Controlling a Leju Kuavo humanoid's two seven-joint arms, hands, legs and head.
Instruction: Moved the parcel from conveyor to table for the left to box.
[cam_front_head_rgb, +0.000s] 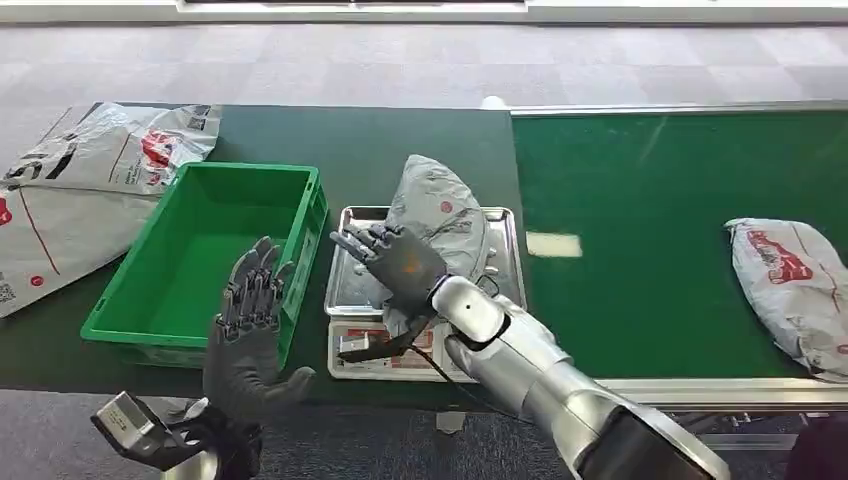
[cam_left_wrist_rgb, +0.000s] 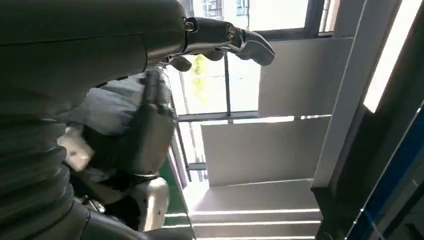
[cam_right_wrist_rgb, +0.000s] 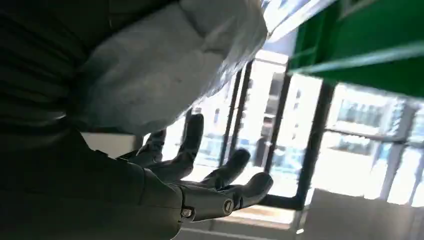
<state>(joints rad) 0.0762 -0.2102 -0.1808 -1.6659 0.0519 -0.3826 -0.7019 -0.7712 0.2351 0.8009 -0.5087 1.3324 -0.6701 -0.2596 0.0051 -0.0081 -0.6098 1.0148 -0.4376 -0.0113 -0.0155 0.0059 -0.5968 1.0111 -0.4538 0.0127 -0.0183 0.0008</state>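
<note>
A crumpled grey parcel (cam_front_head_rgb: 440, 205) lies on the metal tray (cam_front_head_rgb: 350, 275) between the green box (cam_front_head_rgb: 200, 172) and the conveyor (cam_front_head_rgb: 640, 230). My right hand (cam_front_head_rgb: 392, 262) hovers over the tray's near side, just in front of the parcel, fingers spread and holding nothing. In the right wrist view the parcel (cam_right_wrist_rgb: 165, 65) sits close above the splayed right hand (cam_right_wrist_rgb: 200, 185). My left hand (cam_front_head_rgb: 250, 320) is raised in front of the green box, palm flat, fingers apart and empty. The left wrist view shows the left hand (cam_left_wrist_rgb: 210, 35) with the parcel (cam_left_wrist_rgb: 110, 107) beyond it.
Another grey parcel (cam_front_head_rgb: 790, 285) lies at the right end of the conveyor belt. Two flat grey mail bags (cam_front_head_rgb: 90, 190) lie on the table left of the box. A labelled base sticks out under the tray at the table's front edge.
</note>
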